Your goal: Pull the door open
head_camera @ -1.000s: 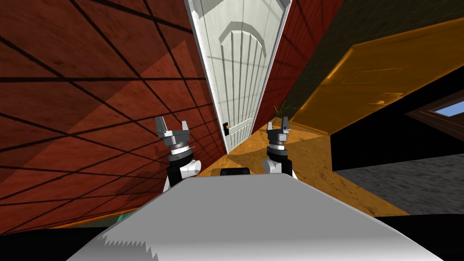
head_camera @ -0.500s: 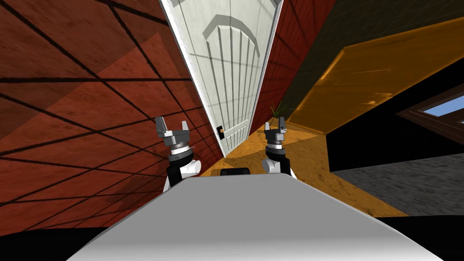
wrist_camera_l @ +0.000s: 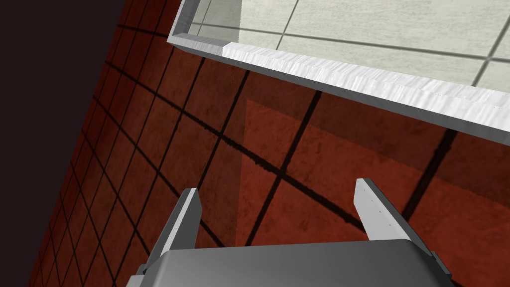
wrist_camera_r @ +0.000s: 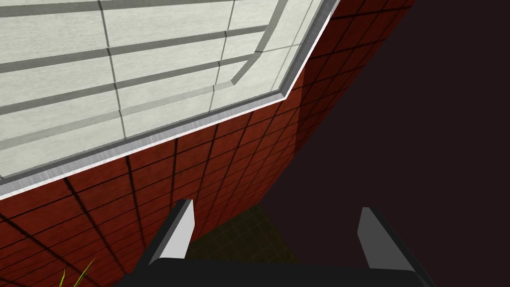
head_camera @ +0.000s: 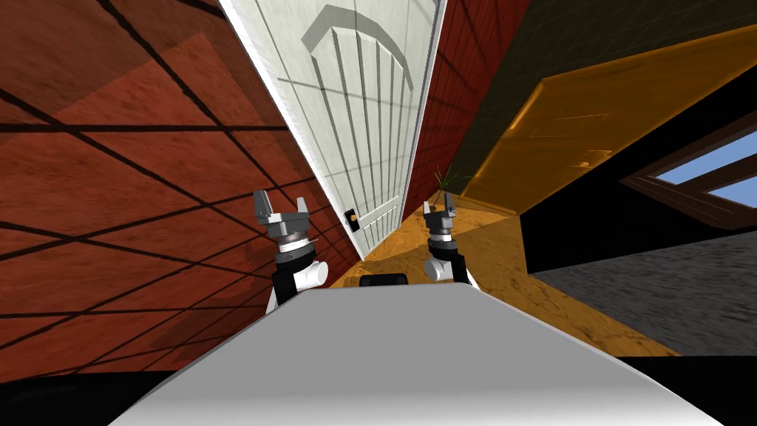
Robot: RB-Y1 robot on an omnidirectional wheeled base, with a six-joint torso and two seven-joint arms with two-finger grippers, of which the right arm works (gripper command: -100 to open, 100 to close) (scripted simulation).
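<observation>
A white panelled door (head_camera: 355,111) stands shut in a red tiled wall (head_camera: 133,185), ahead and slightly left of centre. Its small dark handle plate with an orange knob (head_camera: 352,220) sits low on the door's left side. My left gripper (head_camera: 281,205) is open, held up before the red wall, left of the handle and apart from it. My right gripper (head_camera: 438,210) is open too, raised right of the door. The left wrist view has the door's white frame (wrist_camera_l: 348,74) above the open left gripper (wrist_camera_l: 279,199). Beyond the open right gripper (wrist_camera_r: 274,224), the right wrist view has the door panel (wrist_camera_r: 124,74).
A small green plant (head_camera: 446,180) stands on the orange floor (head_camera: 473,251) near the door's right side. An orange wall (head_camera: 591,140) runs off to the right, with a black area (head_camera: 591,237) and a window (head_camera: 710,177) beyond it.
The whole head view has shifted: the door and handle have slid left and grown larger, so I have moved closer and turned right. My left gripper keeps its pose, my right has moved slightly inward, and both stay open.
</observation>
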